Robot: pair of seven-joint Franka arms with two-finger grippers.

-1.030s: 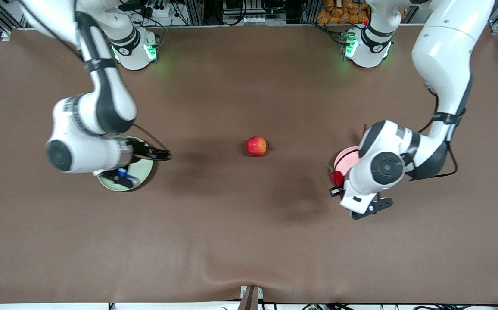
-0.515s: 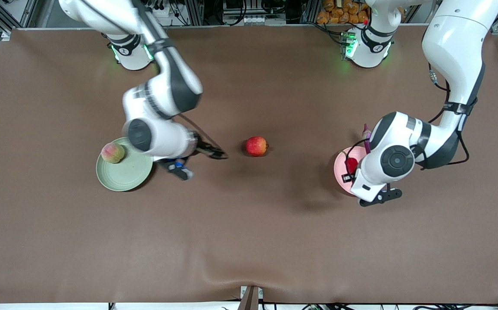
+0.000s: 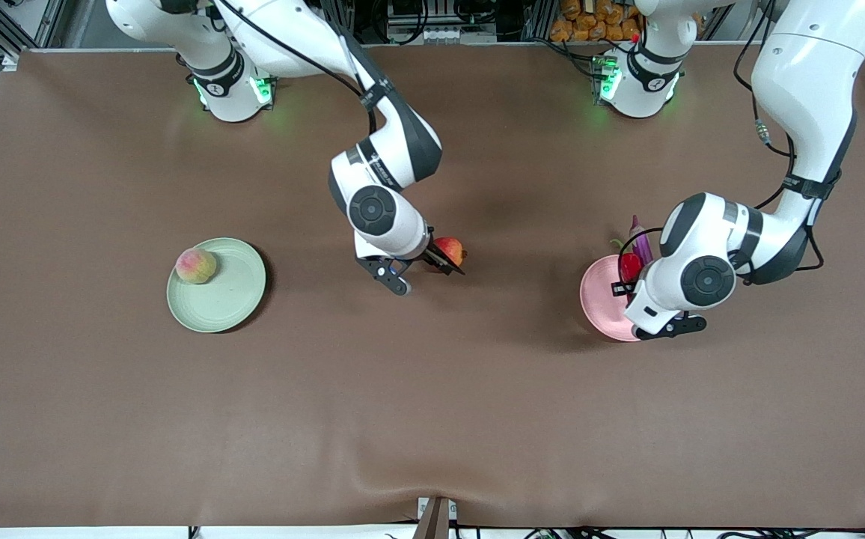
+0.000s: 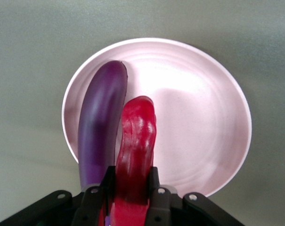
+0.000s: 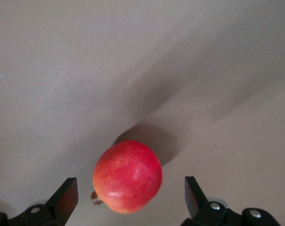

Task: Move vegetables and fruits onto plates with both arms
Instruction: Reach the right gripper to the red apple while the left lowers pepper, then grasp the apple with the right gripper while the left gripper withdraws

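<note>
The brown cloth-covered table (image 3: 432, 389) carries everything, with the two white jointed arms reaching in from their green-lit bases.

The right arm's dark two-finger gripper (image 3: 421, 271) hangs over the middle of the table, its fingers spread wide with nothing between them yet. The round red pomegranate with yellowish patches (image 3: 449, 252) sits on the cloth just beneath it; in the right wrist view the pomegranate (image 5: 127, 176) lies between the two open fingertips (image 5: 64, 197), touching neither.

The left arm's dark gripper (image 3: 631, 288) hovers over the round pale pink plastic plate with a ridged rim (image 3: 598, 299) at the left arm's end of the table. Its fingers are clamped tight on the wrinkled red chili pepper (image 4: 135, 155) — the left wrist view shows the pepper pinched between the pads and pointing out over the pink plate (image 4: 208, 117). Just beside the gripper, the long glossy purple eggplant (image 4: 101, 127) lies on that plate alongside the pepper; whether the two touch I cannot tell.

Well away from both grippers, toward the right arm's end, the round pale green plastic plate (image 3: 227, 299) holds the fuzzy yellow-pink peach (image 3: 195, 266) near its rim.
</note>
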